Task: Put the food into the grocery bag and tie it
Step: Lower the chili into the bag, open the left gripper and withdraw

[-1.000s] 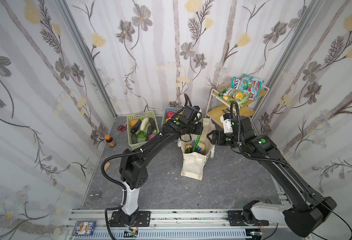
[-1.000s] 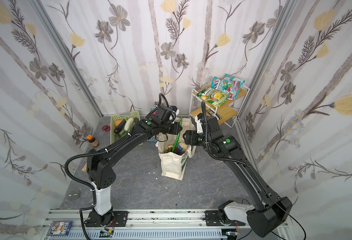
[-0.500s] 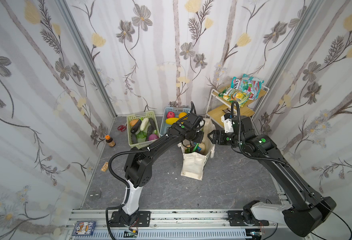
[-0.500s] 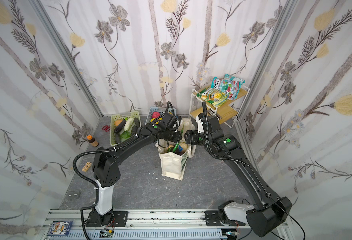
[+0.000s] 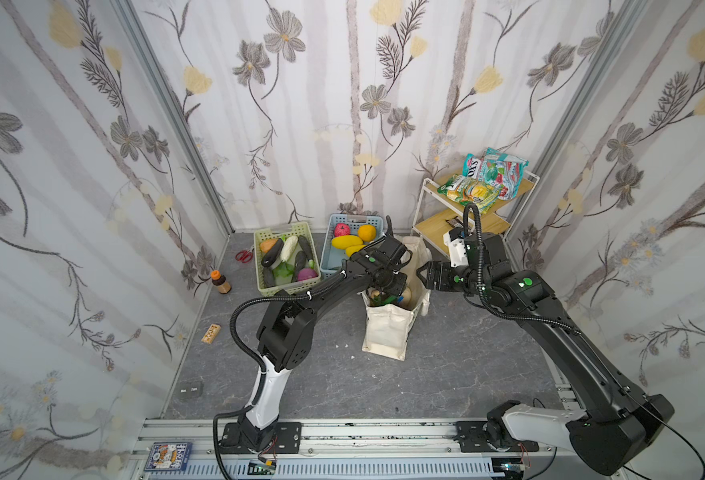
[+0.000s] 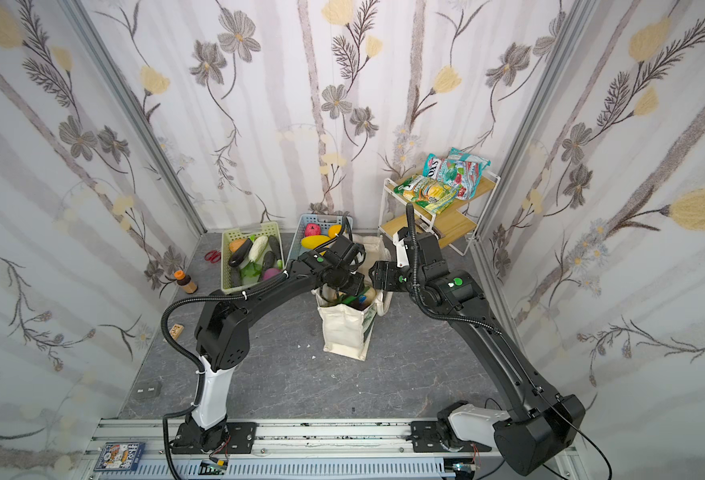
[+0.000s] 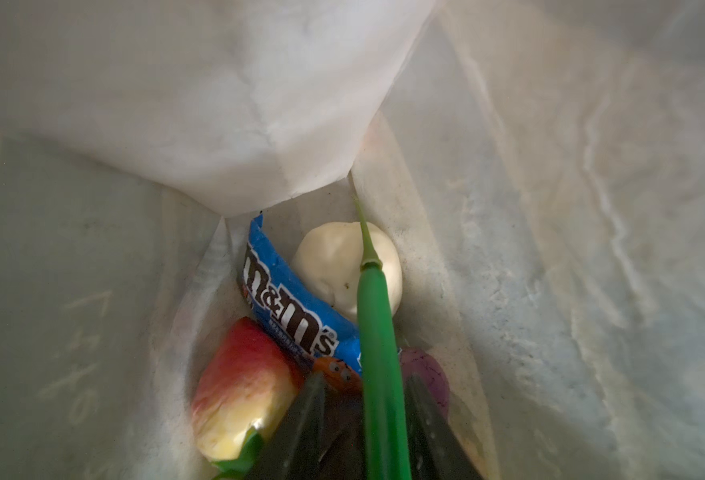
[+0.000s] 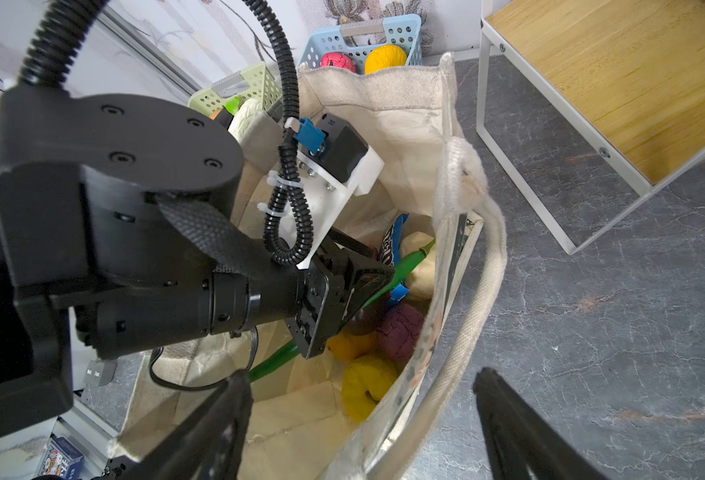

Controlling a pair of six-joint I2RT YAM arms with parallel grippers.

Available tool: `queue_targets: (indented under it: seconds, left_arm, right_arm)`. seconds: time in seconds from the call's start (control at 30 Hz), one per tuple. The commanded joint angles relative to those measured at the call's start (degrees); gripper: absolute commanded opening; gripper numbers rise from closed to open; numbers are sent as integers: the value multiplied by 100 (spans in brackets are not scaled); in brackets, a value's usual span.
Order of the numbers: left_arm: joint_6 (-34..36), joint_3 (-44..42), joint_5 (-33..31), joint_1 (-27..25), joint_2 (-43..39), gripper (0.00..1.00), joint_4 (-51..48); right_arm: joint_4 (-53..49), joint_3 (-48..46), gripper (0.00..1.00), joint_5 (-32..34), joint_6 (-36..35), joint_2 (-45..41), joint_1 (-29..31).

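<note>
The cream grocery bag (image 5: 386, 332) (image 6: 344, 332) stands upright mid-floor, mouth open. My left gripper (image 5: 392, 286) (image 7: 365, 415) reaches down inside it. A long green pepper (image 7: 377, 353) lies between its fingers, against one of them, with a gap to the other; the jaws stand apart. Below lie a blue candy packet (image 7: 288, 307), a cream fruit (image 7: 334, 266), a red-yellow fruit (image 7: 238, 390) and a purple one (image 7: 429, 374). A yellow fruit (image 8: 363, 386) also shows in the bag. My right gripper (image 5: 423, 274) (image 8: 361, 374) is open wide, straddling the bag's rim and cream handle (image 8: 463, 345).
A green basket (image 5: 282, 228) of vegetables and a blue basket (image 5: 352, 218) of red, orange and yellow fruit stand behind the bag. A white shelf (image 5: 479, 222) with snack bags (image 5: 483, 183) is at back right. Bottle (image 5: 219, 282), scissors (image 5: 241, 255) and a wooden block (image 5: 210, 332) lie left.
My left gripper has come from over the baskets and dipped into the bag with the green pepper, and its jaws have spread. The right arm has stayed at the bag's rim.
</note>
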Motion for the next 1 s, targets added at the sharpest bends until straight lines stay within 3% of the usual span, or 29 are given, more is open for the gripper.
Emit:
queue_targets:
  seconds: [0.0,0.23,0.73,0.97]
  left_arm:
    - [65,72,-169,4,30,44,-73]
    - [29,295,-344,2,-10,60,-277]
    - [-293,1471,-293,166,-615,70,-641]
    - [-365,1785,-614,367,-882,72,-899]
  right_arm:
    - [343,-33,84,-8,11,-22,-7]
    - [372,-30,84,-18,11,-16,-14]
    - [428,-4,84,2,8,4,-68]
    - [468,31,84,-75,-36,-12,-84]
